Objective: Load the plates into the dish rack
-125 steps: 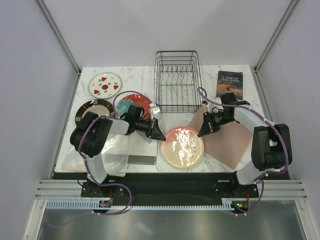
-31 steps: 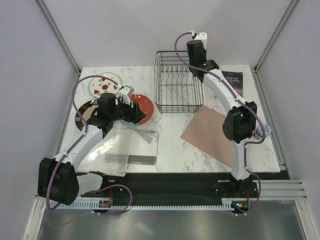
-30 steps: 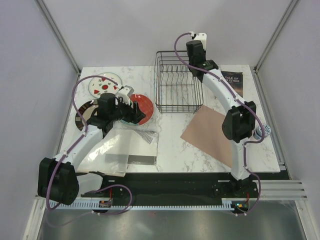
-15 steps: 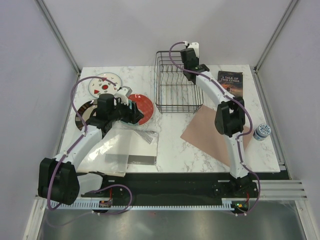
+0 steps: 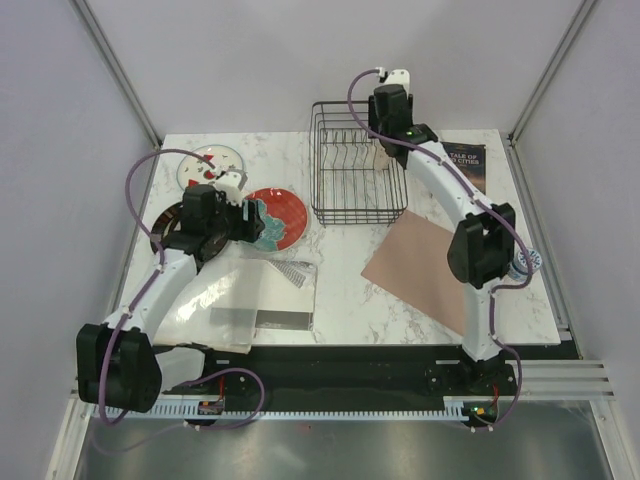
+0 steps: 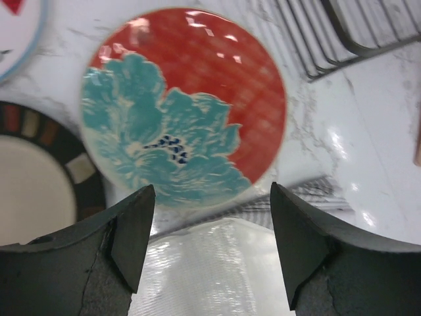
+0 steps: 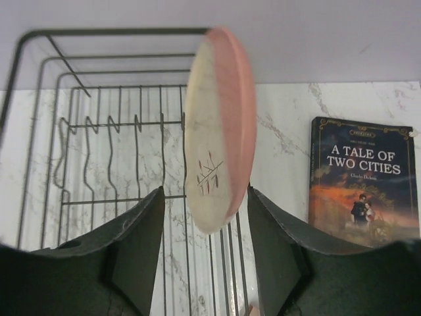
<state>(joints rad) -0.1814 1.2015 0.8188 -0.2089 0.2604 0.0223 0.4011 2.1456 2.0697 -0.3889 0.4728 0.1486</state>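
Right pincer (image 7: pixel 205 191), jaws parted, straddles glossy round pink-and-cream plate (image 7: pixel 220 118) on edge in wire rack (image 7: pixel 112 31).

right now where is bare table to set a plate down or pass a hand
Bare marble in front of the dish rack, between the red plate and the mat. Crowded left: white plate, brown-rimmed plate and plastic sheet.

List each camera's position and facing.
Top external: overhead behind the bases, looking down on the table; both arms show.
Left wrist: on left gripper, looking down at the red plate; own fingers show.
Right wrist: on right gripper, facing the dish rack and pink plate; own fingers show.
Shared: top and right wrist see dish rack, pink plate, book.
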